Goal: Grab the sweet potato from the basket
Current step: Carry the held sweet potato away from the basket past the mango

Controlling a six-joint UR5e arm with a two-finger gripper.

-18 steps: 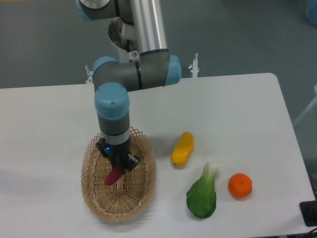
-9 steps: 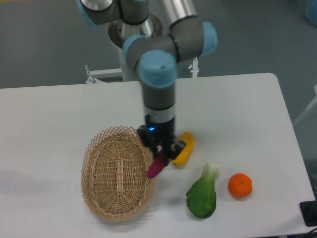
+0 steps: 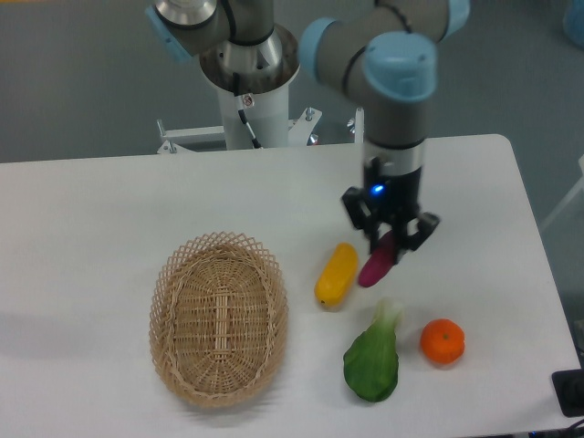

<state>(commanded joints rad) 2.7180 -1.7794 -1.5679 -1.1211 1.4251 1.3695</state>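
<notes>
Magenta sweet potato (image 3: 375, 265) hangs pinched in my gripper (image 3: 391, 248), clear of the basket (image 3: 219, 318), between the yellow vegetable (image 3: 336, 274) and the bok choy (image 3: 372, 358). Pick-up looks complete; next I need only a steady hold.

A robotics lab, set up for handling trials

A grey and pale-blue industrial arm (image 3: 392, 82) rises from a metal pedestal (image 3: 248, 87) bolted behind a plain white desk (image 3: 109, 210), over a bare grey-blue floor (image 3: 82, 82) (no home furniture or kitchen fittings anywhere). On the desk sit toy-like props rather than a meal's makings: a wicker basket (image 3: 219, 318), a yellow vegetable (image 3: 337, 274), a green leafy vegetable (image 3: 373, 358) and a small orange (image 3: 443, 341), spaced apart as test pieces. A black device (image 3: 570, 392) pokes in at the lower right corner.
</notes>
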